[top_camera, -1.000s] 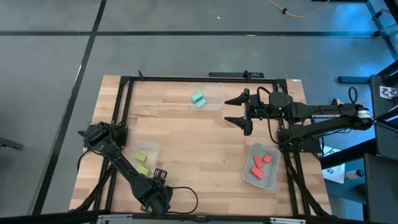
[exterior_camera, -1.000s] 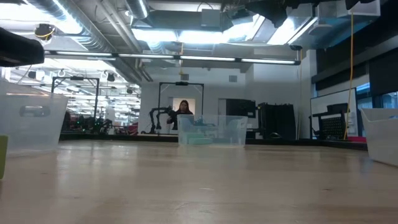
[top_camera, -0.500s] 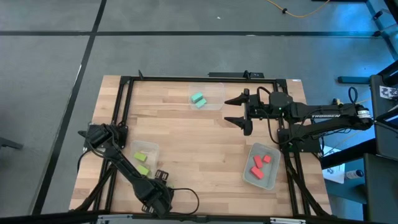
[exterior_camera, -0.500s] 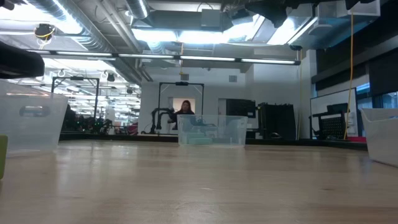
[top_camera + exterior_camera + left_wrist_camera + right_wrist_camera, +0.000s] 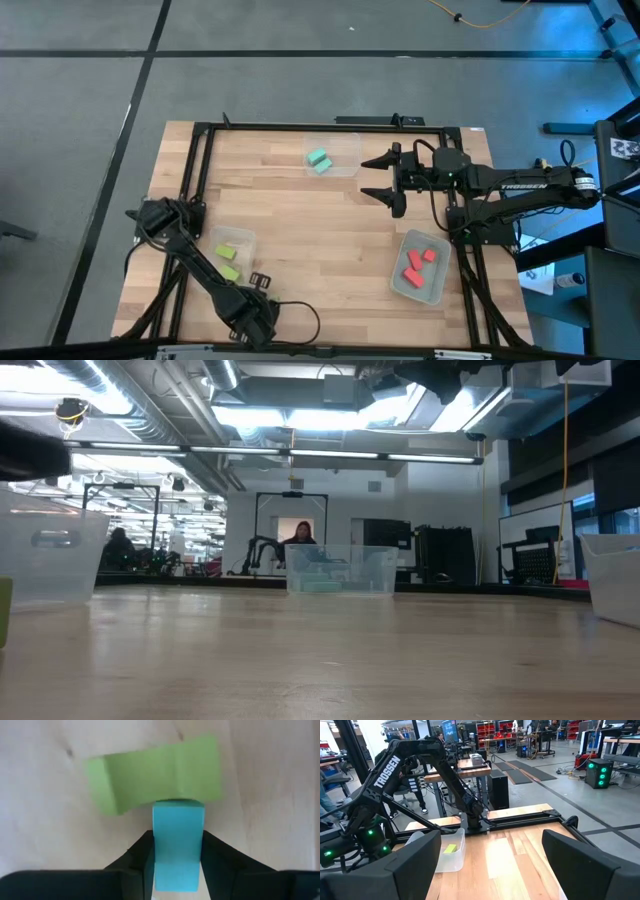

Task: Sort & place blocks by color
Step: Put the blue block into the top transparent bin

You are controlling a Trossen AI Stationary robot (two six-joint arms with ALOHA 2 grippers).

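In the left wrist view a teal block [image 5: 177, 827] lies on the wood between the fingers of my left gripper [image 5: 177, 839]. Its far end meets the long side of a lime-green block [image 5: 155, 777] lying flat on the table. In the high view my left gripper [image 5: 257, 284] points down near the table's near left corner and hides both blocks. My right gripper [image 5: 378, 177] stands open and level above the table's far right part, holding nothing. My left gripper pinches the teal block's two long sides [image 5: 160, 855] between its two fingers [image 5: 137, 862]. The fingers come from above, pointing down, and stand on either side of the block near its middle. Whether the block is off the wood I cannot tell.
Two clear bins and a grey one stand on the table. One at the near left [image 5: 232, 250] holds lime blocks, one at the far middle [image 5: 330, 158] holds teal blocks, and one at the near right [image 5: 420, 265] holds red blocks. Bare wood lies between them. A black frame [image 5: 300, 125] rims the table.
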